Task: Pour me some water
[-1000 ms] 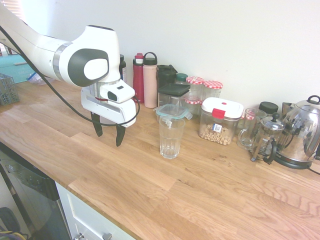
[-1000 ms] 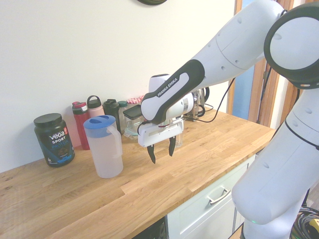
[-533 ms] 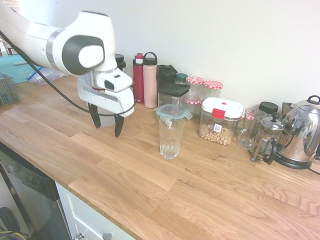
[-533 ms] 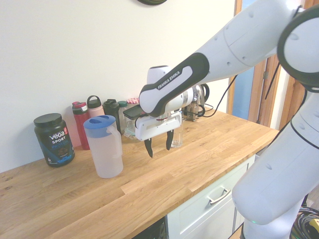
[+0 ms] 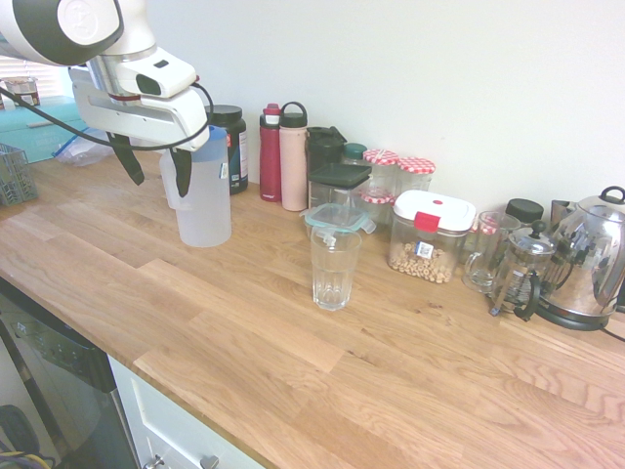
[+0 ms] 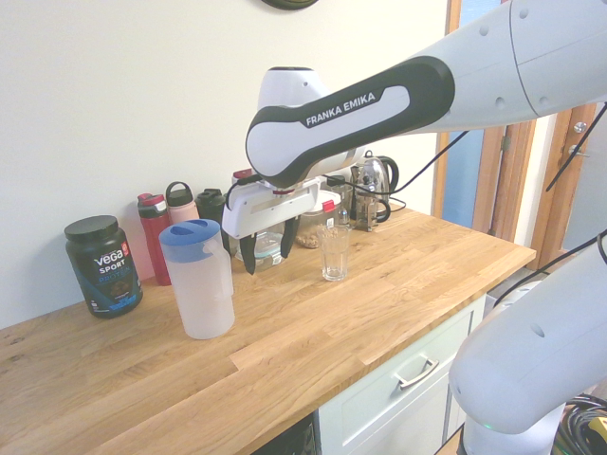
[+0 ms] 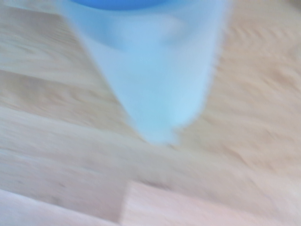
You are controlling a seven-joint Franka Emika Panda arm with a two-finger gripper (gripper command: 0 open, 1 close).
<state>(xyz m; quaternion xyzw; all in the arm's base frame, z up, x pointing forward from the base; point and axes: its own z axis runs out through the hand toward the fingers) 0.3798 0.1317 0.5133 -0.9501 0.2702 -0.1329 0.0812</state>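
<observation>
Beside the jug (image 6: 199,284), level with its blue lid and on its handle side, the gripper (image 6: 267,248) hangs with fingers spread wide and empty, likely lining up a grasp. Water presumably sits inside the jug, standing upright on the counter (image 6: 313,332).

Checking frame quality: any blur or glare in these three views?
Wrist view: heavy motion blur, the jug a pale blue smear. First exterior view: sharp, bright reflections on the kettle. Second exterior view: sharp and evenly lit, open gripper crisp.
</observation>
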